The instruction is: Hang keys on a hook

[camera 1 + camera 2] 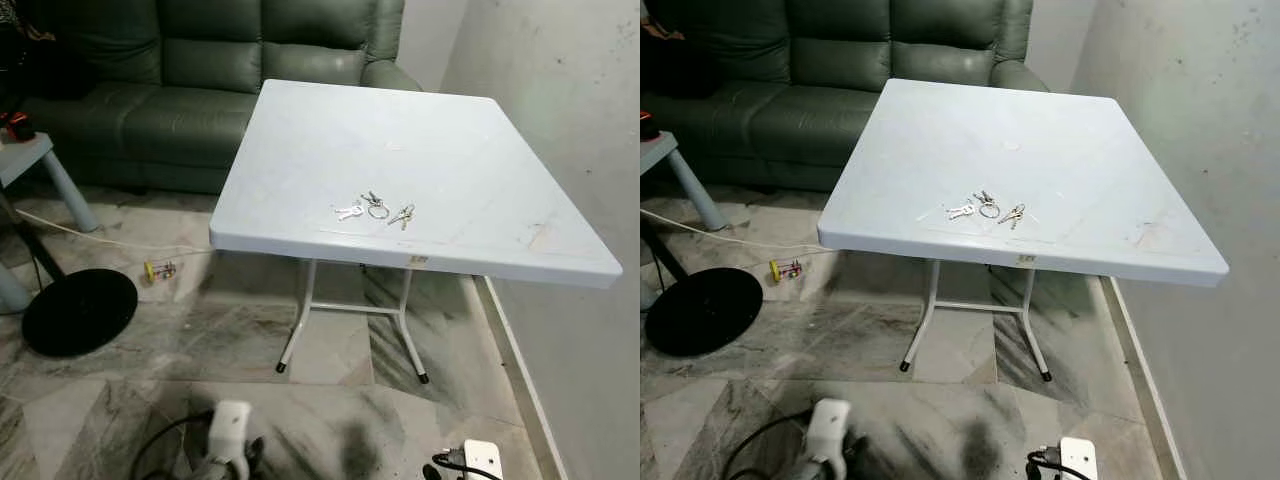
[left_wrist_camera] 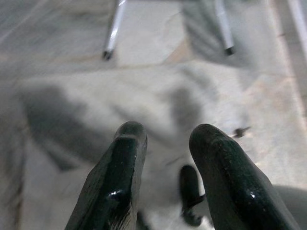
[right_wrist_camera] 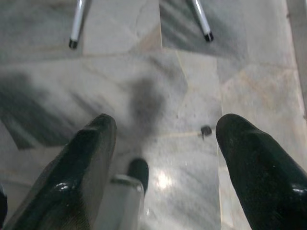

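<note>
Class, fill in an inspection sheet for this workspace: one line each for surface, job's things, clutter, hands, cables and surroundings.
Surface: square white plastic folding table on white metal legs, faintly scuffed.
Job's things: bunch of silver metal keys on a ring lying flat near the table's front edge; no hook seen.
Clutter: small yellow and red object on the floor; round black disc beside it.
Hands: left hand and right hand both open, low over the marble floor, short of the table.
Cables: pale cord across the floor; black cables at each wrist.
Surroundings: dark green leather sofa behind the table; plain wall on the robot's right.
</note>
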Available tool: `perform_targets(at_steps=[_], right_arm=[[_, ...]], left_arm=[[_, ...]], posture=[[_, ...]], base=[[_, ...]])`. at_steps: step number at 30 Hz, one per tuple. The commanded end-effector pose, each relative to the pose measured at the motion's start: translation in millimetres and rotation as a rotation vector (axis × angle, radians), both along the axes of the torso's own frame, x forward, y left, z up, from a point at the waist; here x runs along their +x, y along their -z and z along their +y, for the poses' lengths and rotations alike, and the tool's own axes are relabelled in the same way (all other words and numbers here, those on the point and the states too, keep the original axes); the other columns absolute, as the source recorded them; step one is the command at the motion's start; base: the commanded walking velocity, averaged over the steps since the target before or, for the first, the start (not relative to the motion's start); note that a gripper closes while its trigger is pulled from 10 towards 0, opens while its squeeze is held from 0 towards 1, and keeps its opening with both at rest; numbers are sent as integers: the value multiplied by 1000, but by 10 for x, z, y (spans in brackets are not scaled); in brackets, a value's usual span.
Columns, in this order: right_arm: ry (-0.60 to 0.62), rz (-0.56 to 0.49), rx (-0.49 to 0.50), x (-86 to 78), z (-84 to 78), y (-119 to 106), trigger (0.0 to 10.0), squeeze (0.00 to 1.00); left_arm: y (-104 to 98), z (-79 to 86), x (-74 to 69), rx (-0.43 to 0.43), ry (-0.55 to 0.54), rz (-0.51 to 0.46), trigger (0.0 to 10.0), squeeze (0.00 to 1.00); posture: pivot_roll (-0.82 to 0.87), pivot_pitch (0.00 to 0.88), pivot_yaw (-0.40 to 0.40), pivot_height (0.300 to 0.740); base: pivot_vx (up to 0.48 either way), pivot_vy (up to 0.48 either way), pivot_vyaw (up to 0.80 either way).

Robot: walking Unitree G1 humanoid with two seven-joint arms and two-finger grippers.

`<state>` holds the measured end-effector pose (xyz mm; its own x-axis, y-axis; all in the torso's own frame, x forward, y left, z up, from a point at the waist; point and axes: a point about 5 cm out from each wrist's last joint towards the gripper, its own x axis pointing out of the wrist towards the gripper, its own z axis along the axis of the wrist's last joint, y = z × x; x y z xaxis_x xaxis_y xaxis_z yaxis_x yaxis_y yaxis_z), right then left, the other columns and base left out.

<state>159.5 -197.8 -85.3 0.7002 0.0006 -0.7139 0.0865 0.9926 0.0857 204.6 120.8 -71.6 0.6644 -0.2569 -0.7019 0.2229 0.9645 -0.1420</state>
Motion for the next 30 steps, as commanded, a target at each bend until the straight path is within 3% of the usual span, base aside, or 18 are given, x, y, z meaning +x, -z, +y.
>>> perform_targets(at_steps=[1, 12, 13, 16, 19, 23, 28, 30], right_arm=[[20, -26, 8, 41, -11, -25, 10000, 0], [-48, -98, -15, 162, 56, -95, 10000, 0], [-69, -161, -13, 257, 73, -162, 10000, 0], [-62, -204, -3, 321, 75, -209, 10000, 0], [-58, -295, -7, 472, 40, -330, 10000, 0], [-62, -406, -14, 567, 17, -455, 10000, 0], [-122, -704, 3, 686, 94, -821, 10000, 0], [-124, -714, 5, 694, 100, -838, 10000, 0]], left_arm=[[-45, -6, 69, -11, 8, -31, 10000, 0], [-195, -68, 282, -76, -21, -114, 10000, 0], [-288, -125, 393, -105, -23, -171, 10000, 0], [-368, -157, 479, -145, -41, -217, 10000, 0], [-566, -157, 686, -205, -76, -325, 10000, 0], [-717, -12, 801, -247, -109, -439, 10000, 0], [-955, 195, 844, -286, -90, -646, 10000, 0], [-965, 198, 847, -285, -87, -652, 10000, 0]], posture=[[70, 0, -65, 740], [59, 0, -56, 740], [59, 0, -56, 740], [58, 0, -54, 740], [57, 0, -54, 740], [36, 0, -36, 740], [35, 0, -26, 740], [35, 0, -26, 740]], base=[[0, 0, 0], [0, 0, 0], [0, 0, 0], [0, 0, 0], [0, 0, 0], [0, 0, 0], [0, 0, 0], [0, 0, 0]])
